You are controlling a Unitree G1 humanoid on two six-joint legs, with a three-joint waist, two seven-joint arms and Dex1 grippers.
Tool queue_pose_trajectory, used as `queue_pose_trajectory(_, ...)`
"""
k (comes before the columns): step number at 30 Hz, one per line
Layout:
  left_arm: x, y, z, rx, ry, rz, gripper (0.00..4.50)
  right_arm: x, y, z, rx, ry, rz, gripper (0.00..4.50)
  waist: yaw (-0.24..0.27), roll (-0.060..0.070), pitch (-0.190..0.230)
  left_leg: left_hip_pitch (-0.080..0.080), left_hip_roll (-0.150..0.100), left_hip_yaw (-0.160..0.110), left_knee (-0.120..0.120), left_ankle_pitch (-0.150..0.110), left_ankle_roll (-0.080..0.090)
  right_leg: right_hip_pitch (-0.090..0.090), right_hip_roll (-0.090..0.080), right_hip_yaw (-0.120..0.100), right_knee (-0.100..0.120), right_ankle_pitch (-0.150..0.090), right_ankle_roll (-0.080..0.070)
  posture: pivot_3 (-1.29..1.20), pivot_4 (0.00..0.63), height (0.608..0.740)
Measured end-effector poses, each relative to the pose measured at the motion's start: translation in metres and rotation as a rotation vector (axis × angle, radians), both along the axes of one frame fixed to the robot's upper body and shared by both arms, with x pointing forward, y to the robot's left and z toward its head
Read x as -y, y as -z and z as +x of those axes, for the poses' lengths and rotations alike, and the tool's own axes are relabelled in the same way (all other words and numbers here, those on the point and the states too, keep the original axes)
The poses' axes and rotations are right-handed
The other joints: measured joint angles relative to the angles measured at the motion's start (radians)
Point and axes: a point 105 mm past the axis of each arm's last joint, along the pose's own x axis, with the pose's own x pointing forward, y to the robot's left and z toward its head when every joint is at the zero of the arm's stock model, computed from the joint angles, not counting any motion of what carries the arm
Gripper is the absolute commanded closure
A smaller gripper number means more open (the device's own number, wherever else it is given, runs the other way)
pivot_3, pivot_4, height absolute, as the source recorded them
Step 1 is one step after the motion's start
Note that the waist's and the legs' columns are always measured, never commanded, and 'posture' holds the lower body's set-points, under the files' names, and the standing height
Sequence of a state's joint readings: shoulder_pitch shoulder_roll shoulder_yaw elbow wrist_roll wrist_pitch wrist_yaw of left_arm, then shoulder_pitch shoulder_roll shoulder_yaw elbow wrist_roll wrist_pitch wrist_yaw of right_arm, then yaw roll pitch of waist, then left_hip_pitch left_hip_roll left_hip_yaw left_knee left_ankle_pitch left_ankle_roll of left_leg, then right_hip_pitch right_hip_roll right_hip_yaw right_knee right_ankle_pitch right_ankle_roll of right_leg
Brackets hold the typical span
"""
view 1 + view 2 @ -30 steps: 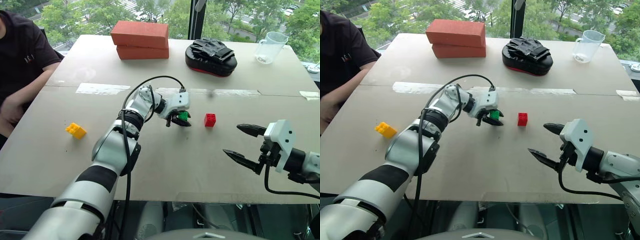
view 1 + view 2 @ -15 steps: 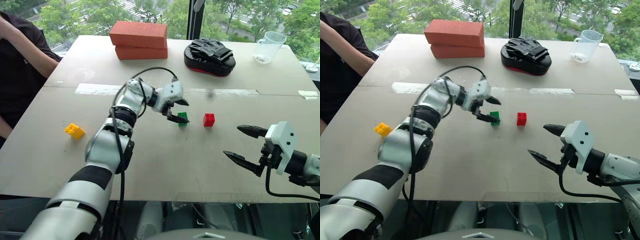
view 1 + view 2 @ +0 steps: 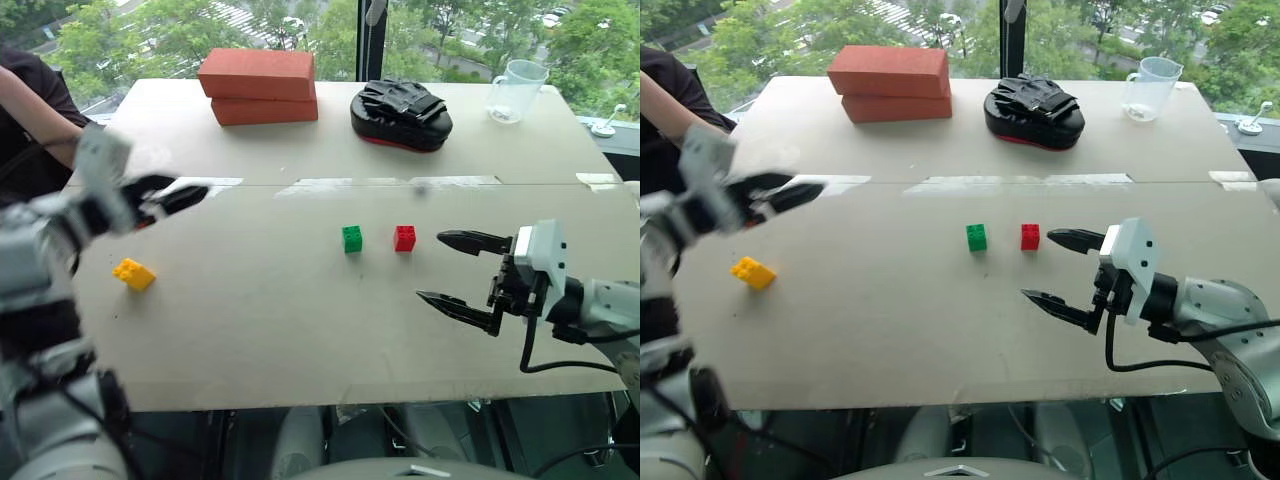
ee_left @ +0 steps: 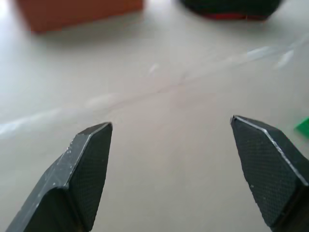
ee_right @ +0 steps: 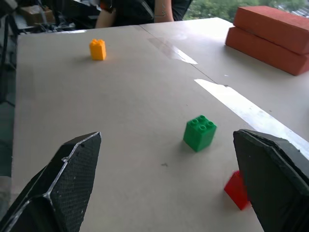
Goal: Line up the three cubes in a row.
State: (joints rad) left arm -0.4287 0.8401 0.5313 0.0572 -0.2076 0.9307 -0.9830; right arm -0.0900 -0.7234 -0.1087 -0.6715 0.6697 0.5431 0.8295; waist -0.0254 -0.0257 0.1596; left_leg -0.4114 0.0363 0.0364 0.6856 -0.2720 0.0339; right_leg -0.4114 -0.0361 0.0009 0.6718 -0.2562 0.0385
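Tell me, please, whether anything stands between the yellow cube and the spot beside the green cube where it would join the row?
Nothing visible does. The yellow cube sits alone toward the table's left side, and only bare table lies between it and the green cube, which sits beside the red cube. The left hand hovers open behind the yellow cube, off that path.

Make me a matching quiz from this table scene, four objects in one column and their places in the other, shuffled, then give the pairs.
Things
1. small green studded plastic cube
2. small yellow studded plastic cube
3. clear plastic measuring jug
4. two stacked red-orange bricks

Places
A. far right corner of the table
B. alone near the left edge
C. far side, left of the black pad
D. mid-table, beside the red cube

Pairs: 1-D, 2-B, 3-A, 4-C
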Motion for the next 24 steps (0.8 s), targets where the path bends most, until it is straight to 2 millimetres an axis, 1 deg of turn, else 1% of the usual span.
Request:
queue_pose_trajectory(1, -0.01, 0.013, -0.012, -0.046, -0.054, 0.011, 0.5, -0.002, 0.003, 0.002, -0.014, -0.021, 0.001, 0.0, 0.014, -0.001, 0.0, -0.001, 0.0, -0.001, 0.001, 0.0, 0.0, 0.0, 0.0, -0.001, 0.0, 0.0, 0.0, 0.0, 0.15, 0.737)
queue_pose_trajectory(3, -0.023, 0.025, -0.027, -0.099, -0.105, 0.038, 0.5, -0.004, 0.006, 0.005, -0.021, -0.049, 0.0, 0.0, 0.04, -0.005, -0.002, -0.001, -0.001, -0.002, 0.003, 0.0, 0.001, 0.0, -0.002, -0.004, 0.0, 0.0, 0.0, 0.0, 0.15, 0.737)
queue_pose_trajectory(5, -0.031, 0.026, -0.034, -0.112, -0.129, 0.052, 0.5, -0.006, 0.005, 0.006, -0.014, -0.068, -0.001, 0.0, 0.049, -0.006, -0.003, -0.001, -0.003, -0.005, 0.003, 0.0, 0.001, 0.001, -0.003, -0.005, 0.0, 0.0, -0.001, 0.0, 0.15, 0.737)
queue_pose_trajectory(8, -0.046, 0.025, -0.045, -0.134, -0.132, 0.122, 0.5, -0.009, 0.007, 0.007, -0.021, -0.093, 0.004, 0.0, 0.049, -0.006, -0.003, 0.001, -0.003, -0.005, 0.002, 0.0, 0.0, 0.002, -0.005, -0.005, 0.001, 0.0, -0.001, 0.0, 0.15, 0.737)
queue_pose_trajectory(9, -0.049, 0.026, -0.046, -0.14, -0.125, 0.133, 0.5, -0.01, 0.008, 0.006, -0.026, -0.098, 0.004, 0.0, 0.048, -0.006, -0.003, 0.001, -0.003, -0.005, 0.002, 0.0, 0.0, 0.002, -0.007, -0.005, 0.002, 0.0, -0.001, 0.0, 0.15, 0.737)
queue_pose_trajectory(11, -0.049, 0.032, -0.041, -0.163, -0.083, 0.154, 0.5, -0.011, 0.009, 0.005, -0.029, -0.102, 0.004, 0.0, 0.048, -0.006, -0.003, 0.001, -0.003, -0.005, 0.002, 0.0, 0.0, 0.001, -0.007, -0.006, 0.004, 0.0, -0.001, 0.0, 0.15, 0.737)
queue_pose_trajectory(13, -0.047, 0.037, -0.032, -0.177, -0.041, 0.164, 0.5, -0.011, 0.009, 0.005, -0.028, -0.103, 0.003, 0.0, 0.046, -0.006, -0.003, 0.001, -0.003, -0.005, 0.002, 0.0, 0.0, 0.001, -0.003, -0.006, 0.004, 0.0, -0.001, 0.0, 0.15, 0.737)
queue_pose_trajectory(17, -0.044, 0.046, -0.017, -0.208, 0.035, 0.185, 0.5, -0.011, 0.008, 0.004, -0.027, -0.103, -0.001, 0.0, 0.038, -0.006, -0.003, 0.0, -0.004, -0.003, 0.002, 0.0, 0.0, 0.0, -0.002, -0.004, 0.005, 0.0, -0.001, 0.0, 0.15, 0.737)
queue_pose_trajectory(19, -0.045, 0.052, -0.012, -0.229, 0.06, 0.217, 1.01, -0.011, 0.008, 0.003, -0.024, -0.104, -0.007, 0.0, 0.035, -0.006, -0.003, 0.0, -0.004, -0.002, 0.002, 0.0, 0.001, 0.0, -0.001, -0.003, 0.005, 0.0, -0.001, 0.0, 0.15, 0.737)
queue_pose_trajectory(20, -0.045, 0.058, -0.01, -0.249, 0.079, 0.229, 1.34, -0.011, 0.008, 0.003, -0.023, -0.102, -0.013, 0.0, 0.033, -0.006, -0.003, 0.0, -0.004, -0.002, 0.002, 0.0, 0.001, 0.0, -0.001, -0.003, 0.005, 0.0, -0.001, 0.0, 0.15, 0.737)
queue_pose_trajectory(21, -0.045, 0.062, -0.011, -0.267, 0.093, 0.237, 1.79, -0.011, 0.008, 0.002, -0.02, -0.102, -0.015, 0.0, 0.032, -0.006, -0.003, 0.0, -0.003, -0.001, 0.002, 0.0, 0.001, -0.001, -0.001, -0.003, 0.004, 0.0, -0.001, 0.0, 0.15, 0.737)
queue_pose_trajectory(22, -0.045, 0.065, -0.011, -0.281, 0.108, 0.239, 2.14, -0.011, 0.007, 0.002, -0.019, -0.101, -0.016, 0.0, 0.031, -0.006, -0.003, 0.0, -0.003, -0.001, 0.002, 0.0, 0.001, -0.001, -0.001, -0.003, 0.004, 0.0, -0.001, 0.0, 0.15, 0.737)
queue_pose_trajectory(24, -0.044, 0.068, -0.009, -0.293, 0.132, 0.239, 3.12, -0.011, 0.006, 0.001, -0.012, -0.097, -0.022, 0.0, 0.034, -0.006, -0.003, -0.002, -0.003, -0.002, 0.002, 0.0, 0.001, -0.002, -0.001, -0.003, 0.004, 0.0, -0.001, 0.0, 0.15, 0.737)
